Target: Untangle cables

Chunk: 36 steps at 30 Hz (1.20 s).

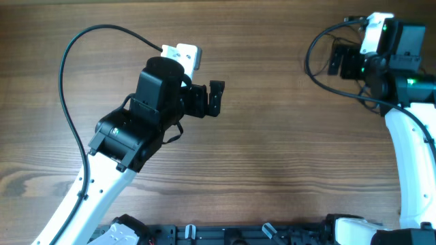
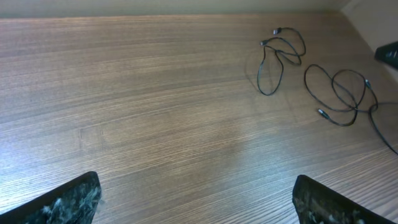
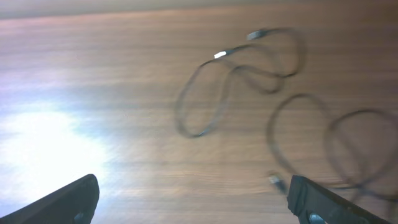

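wood-grain surface [image 2: 155, 112], nothing on it that i can see but the cables [image 2: 305, 68], off toward the far right of the left wrist view. two cords as far as i can tell: smaller cable [image 2: 280, 58] folded into loops that cross themselves, larger cable [image 2: 341, 93] just beside it, coiled with its own crossings. they look apart or barely touching. right wrist view is too blurred to settle it, and i can't make them out overhead. left claw [image 2: 196, 180] is spread wide, nothing between the fingers, well apart from the cords. right claw [image 3: 193, 180] is equally wide and empty, with both cords just ahead of its fingers. my read: cords are mostly split already, remaining work is opening the self-crossings and spacing them out. suggest the right claw goes for the plug end [image 3: 219, 55] of the smaller cable, not mid-loop. straddle the cord and get the fingers down to the surface before closing, since it's thin and lies flat. then drag low, away from the larger cable so nothing snags. left claw can pin the larger cable if it starts to follow.
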Available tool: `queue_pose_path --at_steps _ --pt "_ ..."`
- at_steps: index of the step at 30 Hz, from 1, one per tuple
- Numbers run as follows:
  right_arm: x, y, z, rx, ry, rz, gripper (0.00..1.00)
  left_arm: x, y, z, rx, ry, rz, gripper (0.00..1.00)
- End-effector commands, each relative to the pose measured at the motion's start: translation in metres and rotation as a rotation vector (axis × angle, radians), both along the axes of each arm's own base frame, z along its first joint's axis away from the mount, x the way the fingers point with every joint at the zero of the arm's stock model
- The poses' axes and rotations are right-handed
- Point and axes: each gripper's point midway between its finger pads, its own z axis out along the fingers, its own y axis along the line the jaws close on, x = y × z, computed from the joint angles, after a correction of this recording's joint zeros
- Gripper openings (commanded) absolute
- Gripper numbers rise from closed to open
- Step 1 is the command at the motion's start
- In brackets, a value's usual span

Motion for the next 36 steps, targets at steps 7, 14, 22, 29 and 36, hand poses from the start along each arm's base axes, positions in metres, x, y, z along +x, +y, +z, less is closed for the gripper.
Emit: queue_pose_path --at_steps 7,14,22,29,36 --pt "-0.008 0.029 0.003 0.116 0.010 0.119 1.00 0.001 0.001 0.002 -0.007 -0.003 0.013 1.00" --pt "-0.008 0.029 0.003 0.117 0.009 0.118 0.99 0.001 0.001 0.002 -0.007 -0.003 0.013 1.00" --pt "-0.008 0.029 0.003 0.117 0.009 0.117 1.00 0.001 0.001 0.002 -0.006 -0.003 0.013 1.00" --pt "-0.008 0.029 0.003 0.117 0.009 0.118 1.00 0.001 0.014 -0.006 0.058 0.007 0.065 1.00" --pt "-0.008 0.029 0.003 0.117 0.009 0.117 0.99 -0.031 0.037 -0.068 0.193 0.171 0.057 1.00"
